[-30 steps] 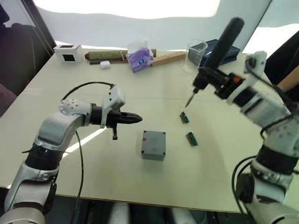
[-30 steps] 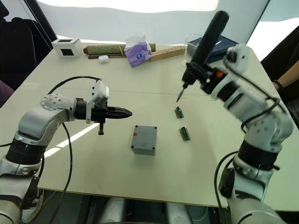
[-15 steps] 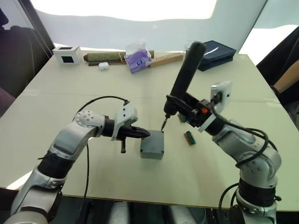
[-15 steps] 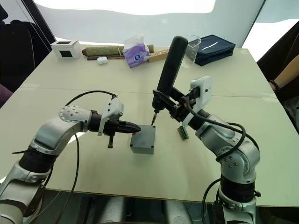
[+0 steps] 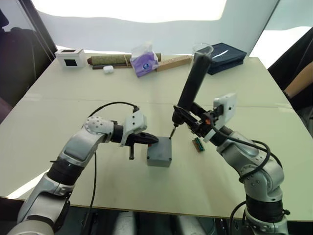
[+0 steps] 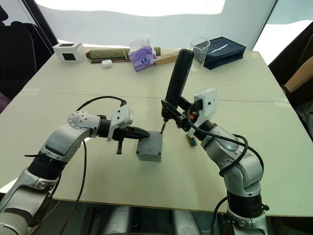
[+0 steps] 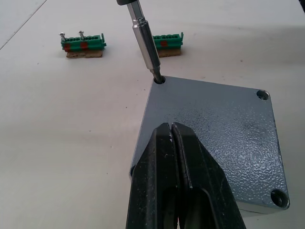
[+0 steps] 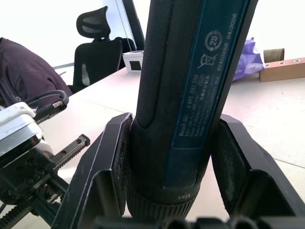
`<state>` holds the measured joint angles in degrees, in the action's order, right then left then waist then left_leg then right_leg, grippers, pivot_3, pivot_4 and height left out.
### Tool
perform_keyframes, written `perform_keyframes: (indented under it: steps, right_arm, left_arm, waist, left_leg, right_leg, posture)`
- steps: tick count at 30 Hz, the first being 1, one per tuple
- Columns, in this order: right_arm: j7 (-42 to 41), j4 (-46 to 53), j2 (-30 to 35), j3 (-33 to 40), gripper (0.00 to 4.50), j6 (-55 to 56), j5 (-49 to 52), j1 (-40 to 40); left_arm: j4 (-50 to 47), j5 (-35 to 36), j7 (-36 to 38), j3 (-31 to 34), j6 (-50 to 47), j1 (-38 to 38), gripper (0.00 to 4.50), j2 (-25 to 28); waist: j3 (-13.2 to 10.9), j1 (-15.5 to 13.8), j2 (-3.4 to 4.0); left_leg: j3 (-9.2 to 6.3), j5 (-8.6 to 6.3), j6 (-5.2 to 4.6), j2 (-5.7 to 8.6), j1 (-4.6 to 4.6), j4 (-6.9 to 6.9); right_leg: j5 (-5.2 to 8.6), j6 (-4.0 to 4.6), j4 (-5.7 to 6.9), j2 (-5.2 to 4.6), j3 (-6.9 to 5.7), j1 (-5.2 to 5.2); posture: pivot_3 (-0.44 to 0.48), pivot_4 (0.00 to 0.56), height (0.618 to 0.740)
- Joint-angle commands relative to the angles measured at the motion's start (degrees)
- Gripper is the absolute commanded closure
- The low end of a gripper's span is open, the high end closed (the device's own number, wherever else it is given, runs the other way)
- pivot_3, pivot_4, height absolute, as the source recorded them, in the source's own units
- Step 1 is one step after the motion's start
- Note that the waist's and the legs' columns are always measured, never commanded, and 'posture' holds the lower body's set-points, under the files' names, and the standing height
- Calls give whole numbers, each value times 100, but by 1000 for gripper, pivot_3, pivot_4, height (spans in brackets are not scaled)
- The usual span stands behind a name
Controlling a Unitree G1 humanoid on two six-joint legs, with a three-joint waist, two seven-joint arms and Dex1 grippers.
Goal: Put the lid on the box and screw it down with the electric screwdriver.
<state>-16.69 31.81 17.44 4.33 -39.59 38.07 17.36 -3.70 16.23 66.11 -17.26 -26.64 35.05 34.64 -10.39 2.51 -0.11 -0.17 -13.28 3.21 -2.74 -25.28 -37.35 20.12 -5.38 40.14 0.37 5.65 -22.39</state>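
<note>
The grey box (image 5: 160, 155) stands mid-table with the lid (image 7: 214, 138) lying on top, screw holes at its corners. My left gripper (image 7: 172, 128) is shut and empty, its tips over the lid's edge on the left side (image 5: 155, 140). My right gripper (image 5: 194, 119) is shut on the electric screwdriver (image 5: 192, 83), a thick black cylinder held nearly upright and leaning away. Its metal bit (image 7: 145, 45) points down into the lid's far corner hole.
Two green strips (image 7: 83, 43) (image 7: 166, 40) lie just right of the box. Along the far edge stand a white box with a black window (image 5: 68, 56), a purple tissue pack (image 5: 144, 61), a clear cup (image 5: 203, 49) and a dark blue case (image 5: 229, 53). A person's arm (image 5: 298, 81) shows at far right.
My right arm swung the screwdriver in from the right and lowered its bit onto the lid's corner. My left gripper moved right to the box's edge.
</note>
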Motion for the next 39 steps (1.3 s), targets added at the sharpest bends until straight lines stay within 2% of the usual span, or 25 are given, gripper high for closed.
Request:
perform_keyframes:
  steps: [1, 8, 11, 16, 20, 30, 33, 39]
  right_arm:
    - [-232, 204, 254, -312, 2653, 319, -437, -163]
    - [-581, 166, 738, -926, 2653, 285, -837, -505]
    - [-458, 37, 725, -965, 2653, 77, -889, -459]
    - [-336, -290, 712, -1046, 2653, -26, -1100, -378]
    - [-351, -308, 713, -1139, 2653, -45, -1127, -419]
    - [-415, -147, 713, -1219, 2653, -223, -1009, -539]
    - [-309, -57, 998, -1419, 2653, -795, -1180, -335]
    - [-139, 5, 870, -1399, 2653, -1127, -1018, -191]
  left_arm:
    - [111, -160, 57, -111, 23, 4, 4500, 14]
    - [87, -307, 153, -224, 97, -124, 4500, 68]
    - [63, -314, 158, -215, 75, -178, 4500, 37]
    - [148, -279, 138, -162, 22, -239, 4500, -24]
    - [241, -317, 162, -152, 86, -245, 4500, -21]
    - [159, -332, 133, -182, 82, -365, 4500, -27]
    - [56, -363, 118, -243, 58, -418, 4500, -31]
    - [-43, -362, 83, -271, -4, -461, 4500, -44]
  waist:
    - [2, 3, 0]
    - [27, 9, -17]
    - [39, 12, -32]
    - [62, 6, -57]
    - [100, 3, -81]
    - [143, 3, -86]
    - [154, 7, -84]
    - [199, -11, -112]
  left_leg:
    - [0, 0, 0, 0, 2, 0]
    - [1, 0, -1, 0, 26, 2]
    - [3, -5, -8, 0, 114, 24]
    - [2, -14, -20, -3, 182, 38]
    - [-2, -23, -34, -6, 186, 41]
    - [-3, -24, -35, -7, 188, 43]
    - [-3, -25, -36, -8, 189, 46]
    - [-5, -26, -37, -11, 193, 54]
  right_leg:
    - [0, 0, 0, 0, 0, 2]
    - [1, 0, -1, 1, 2, 27]
    - [6, 6, -27, 3, 2, 115]
    - [9, 10, -60, 2, 1, 193]
    - [9, 10, -76, 1, -1, 202]
    - [9, 10, -81, -2, 0, 208]
    - [10, 10, -87, -2, 0, 210]
    - [12, 14, -96, -6, 3, 213]
  posture:
    - [0, 150, 740]
    - [0, 150, 740]
    - [0, 150, 740]
    - [0, 150, 740]
    - [0, 150, 740]
    - [0, 150, 740]
    - [0, 150, 740]
    - [0, 150, 740]
